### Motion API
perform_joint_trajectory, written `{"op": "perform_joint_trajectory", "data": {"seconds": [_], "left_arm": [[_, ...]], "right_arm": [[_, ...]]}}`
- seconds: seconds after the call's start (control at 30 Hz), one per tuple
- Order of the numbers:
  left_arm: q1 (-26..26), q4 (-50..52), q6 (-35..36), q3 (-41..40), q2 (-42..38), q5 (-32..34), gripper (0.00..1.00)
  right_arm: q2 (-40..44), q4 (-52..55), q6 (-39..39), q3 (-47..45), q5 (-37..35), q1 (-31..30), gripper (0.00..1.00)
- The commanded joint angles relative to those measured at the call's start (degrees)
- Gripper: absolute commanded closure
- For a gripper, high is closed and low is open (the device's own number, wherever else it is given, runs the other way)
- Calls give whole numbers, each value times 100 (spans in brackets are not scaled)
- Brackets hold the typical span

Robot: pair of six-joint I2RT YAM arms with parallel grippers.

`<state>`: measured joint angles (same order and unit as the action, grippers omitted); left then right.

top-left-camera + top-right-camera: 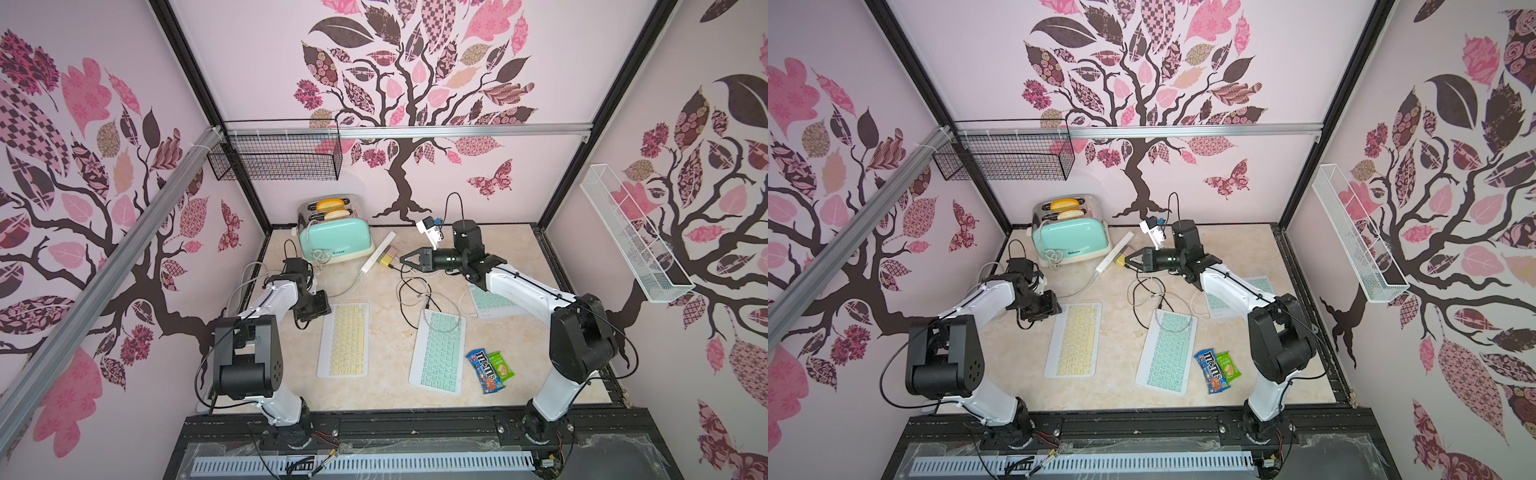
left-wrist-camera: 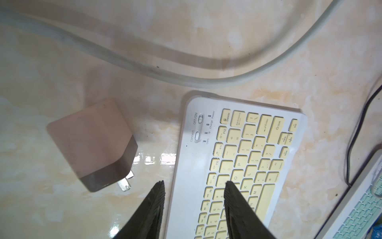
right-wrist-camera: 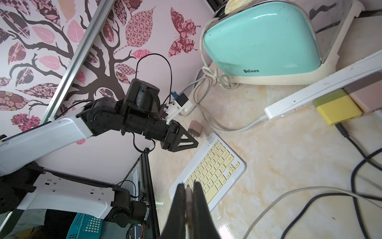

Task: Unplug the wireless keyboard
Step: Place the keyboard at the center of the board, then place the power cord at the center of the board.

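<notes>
One pink adapter [image 2: 91, 140] lies loose on the tabletop, well apart from the power strip [image 1: 377, 252], prongs bare. It sits just beside a corner of the yellow keyboard [image 1: 344, 338]. That keyboard lies flat, near the strip, on the robot's side of it.

Left gripper [image 2: 194, 184] hangs over the keyboard edge nearest the adapter, also apart from the strip. Its fingers are spread and grip nothing.

Right gripper [image 1: 404, 258] is high above the table, not down at the strip or the yellow charger [image 1: 385, 261] plugged in there. Its fingers are pressed together, and no held object can be made out.
</notes>
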<state>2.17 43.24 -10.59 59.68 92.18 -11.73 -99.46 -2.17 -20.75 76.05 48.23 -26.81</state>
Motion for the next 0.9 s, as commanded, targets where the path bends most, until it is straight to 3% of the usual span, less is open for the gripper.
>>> {"op": "perform_joint_trajectory", "data": {"seconds": [0.0, 0.17, 0.23, 0.4, 0.6, 0.87], "left_arm": [[-378, 47, -191, 106, -454, -37, 50], [-1645, -1176, -1096, -707, -1150, -881, 54], [-2035, -1820, -1501, -1075, -1273, -1020, 61], [-2796, -2697, -2005, -1412, -724, -987, 67], [-2977, -2944, -2148, -1512, -23, -734, 75], [-2781, -2779, -1984, -1806, -52, -352, 77]], "right_arm": [[259, 302, 231, 93, -269, -9, 100], [400, 779, 389, 95, -833, 0, 100], [444, 934, 421, 64, -1000, 22, 100], [550, 1122, 395, -100, -1204, 52, 100], [542, 1246, 290, -76, -1151, 54, 100], [420, 1256, 12, 247, -1081, 29, 100]]}}
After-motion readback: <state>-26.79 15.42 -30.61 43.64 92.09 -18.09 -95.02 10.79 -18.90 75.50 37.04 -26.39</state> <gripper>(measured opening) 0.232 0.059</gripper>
